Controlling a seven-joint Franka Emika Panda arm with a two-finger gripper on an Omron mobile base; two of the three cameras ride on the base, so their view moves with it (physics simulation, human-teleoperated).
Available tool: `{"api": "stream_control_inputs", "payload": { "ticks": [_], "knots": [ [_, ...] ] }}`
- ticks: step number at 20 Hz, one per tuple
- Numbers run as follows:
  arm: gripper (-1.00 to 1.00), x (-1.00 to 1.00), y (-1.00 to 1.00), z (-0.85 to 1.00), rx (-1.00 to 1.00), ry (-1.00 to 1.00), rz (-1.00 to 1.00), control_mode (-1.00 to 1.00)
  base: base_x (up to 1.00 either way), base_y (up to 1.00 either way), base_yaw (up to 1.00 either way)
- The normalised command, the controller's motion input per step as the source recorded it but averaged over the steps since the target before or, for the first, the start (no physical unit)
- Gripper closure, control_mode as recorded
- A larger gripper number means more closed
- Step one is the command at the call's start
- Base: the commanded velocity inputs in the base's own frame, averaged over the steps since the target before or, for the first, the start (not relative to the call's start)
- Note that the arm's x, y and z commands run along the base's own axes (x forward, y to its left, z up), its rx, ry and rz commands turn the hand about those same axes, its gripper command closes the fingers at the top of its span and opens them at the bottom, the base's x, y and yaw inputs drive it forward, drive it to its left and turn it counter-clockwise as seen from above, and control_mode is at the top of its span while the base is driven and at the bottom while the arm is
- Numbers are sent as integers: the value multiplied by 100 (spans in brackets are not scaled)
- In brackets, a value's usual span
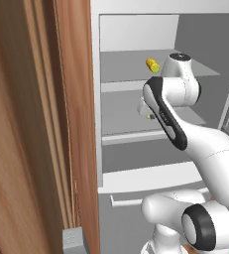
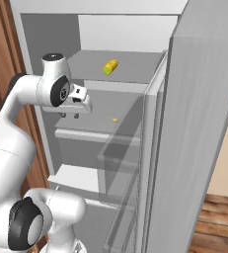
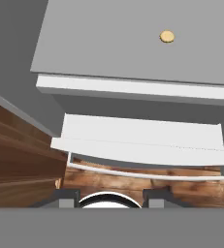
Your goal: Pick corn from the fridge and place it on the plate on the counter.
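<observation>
While the fridge (image 2: pixel 194 123) stands open, the corn (image 2: pixel 110 66) lies on its upper shelf, untouched, green tip toward the front. The gripper (image 2: pixel 71 114) hangs below that level, over the middle shelf near a small orange speck (image 2: pixel 115 120), pointing downward. It holds nothing; its fingertips (image 3: pixel 69 202) sit apart, jaws open. In my judgement the hand must rise and reorient before any grasp.
</observation>
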Motion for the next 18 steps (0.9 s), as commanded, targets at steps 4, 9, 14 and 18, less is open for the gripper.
{"api": "stream_control_inputs", "payload": {
  "ticks": [4,9,14,18],
  "knots": [
    [-100,2,0,4,0,0,0,-100,0,0,0],
    [-100,0,0,43,0,-3,0,-100,0,0,0],
    [-100,0,0,68,0,-5,0,-100,0,0,0],
    [-100,14,-9,40,0,0,0,-100,0,0,0]
  ]
}}
